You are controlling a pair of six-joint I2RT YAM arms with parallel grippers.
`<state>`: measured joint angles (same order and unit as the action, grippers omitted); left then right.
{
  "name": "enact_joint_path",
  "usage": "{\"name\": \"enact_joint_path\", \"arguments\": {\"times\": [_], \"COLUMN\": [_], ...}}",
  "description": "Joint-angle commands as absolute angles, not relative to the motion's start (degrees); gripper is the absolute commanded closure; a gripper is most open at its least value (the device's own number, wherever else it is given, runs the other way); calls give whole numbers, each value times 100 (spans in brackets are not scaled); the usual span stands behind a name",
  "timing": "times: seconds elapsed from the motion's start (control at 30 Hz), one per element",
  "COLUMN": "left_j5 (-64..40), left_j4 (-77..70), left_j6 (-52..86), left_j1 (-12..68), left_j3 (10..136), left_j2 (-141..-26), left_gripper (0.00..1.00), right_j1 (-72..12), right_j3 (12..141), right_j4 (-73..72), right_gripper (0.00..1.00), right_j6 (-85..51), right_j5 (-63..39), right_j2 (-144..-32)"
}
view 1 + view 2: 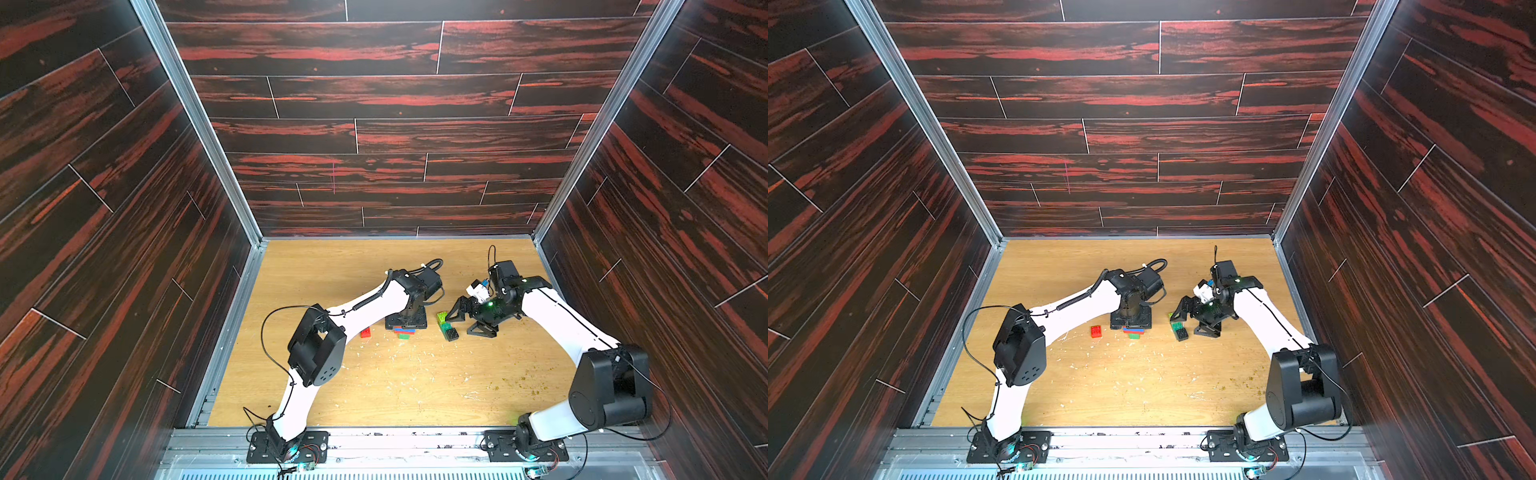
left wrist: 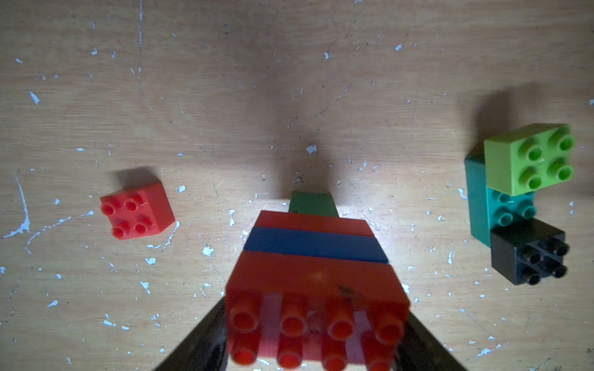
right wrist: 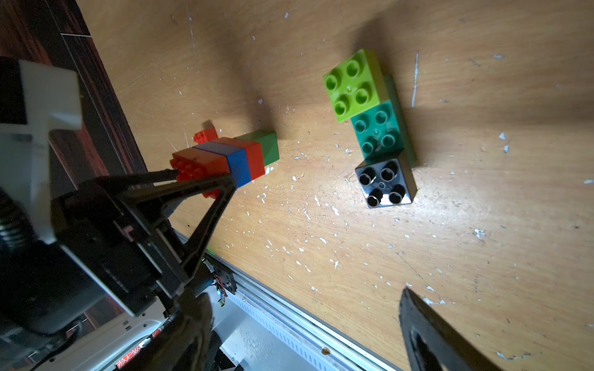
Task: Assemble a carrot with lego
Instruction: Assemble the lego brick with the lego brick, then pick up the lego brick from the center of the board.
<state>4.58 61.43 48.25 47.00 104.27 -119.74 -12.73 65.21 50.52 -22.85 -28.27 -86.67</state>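
A partly built carrot (image 2: 315, 253) of red, blue, red and green lego stands upright under my left gripper (image 2: 316, 313), green end on the table and studs facing the camera. The fingers (image 2: 205, 337) flank its top red brick; I cannot tell whether they press on it. A loose red brick (image 2: 136, 210) lies to one side. A teal bar (image 3: 377, 131) carrying a lime brick (image 3: 353, 83) and a black brick (image 3: 384, 183) lies flat beside my right gripper (image 1: 469, 321), which is open and empty. In both top views the carrot (image 1: 403, 332) sits just in front of the left wrist.
The wooden table (image 1: 374, 386) is flecked with white chips and some green crumbs at the right. Dark panelled walls close in three sides, and a metal rail (image 1: 415, 436) runs along the front edge with both arm bases on it.
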Motion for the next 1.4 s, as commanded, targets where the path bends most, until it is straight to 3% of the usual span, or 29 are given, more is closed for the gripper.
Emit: {"name": "enact_joint_path", "arguments": {"times": [0.0, 0.23, 0.5, 0.8, 1.03, 1.37], "left_j5": [560, 705, 1092, 724, 450, 297], "left_j4": [6337, 6346, 6573, 5802, 5439, 4990], "left_j6": [4834, 4825, 5022, 4991, 4758, 4464], "left_j1": [4727, 4728, 4487, 3639, 3313, 2991], "left_j3": [10639, 10778, 9972, 8413, 8034, 7950], "left_j2": [-11911, -11580, -10694, -9836, -10294, -10892], "left_gripper": [21, 13, 13, 23, 31, 35], "right_j1": [-1230, -1231, -1222, -1222, -1222, -1224], "right_j3": [6664, 6664, 6680, 6702, 6741, 6786], "right_j4": [5159, 5176, 5196, 5189, 5218, 5218], "right_gripper": [8, 8, 8, 8, 8, 8], "right_j6": [-2189, -2180, -2171, -2166, -2173, -2219], "right_j5": [-2825, -2821, -2808, -2830, -2766, -2725], "right_j2": [-8655, -8648, -8640, -8675, -8675, -8701]}}
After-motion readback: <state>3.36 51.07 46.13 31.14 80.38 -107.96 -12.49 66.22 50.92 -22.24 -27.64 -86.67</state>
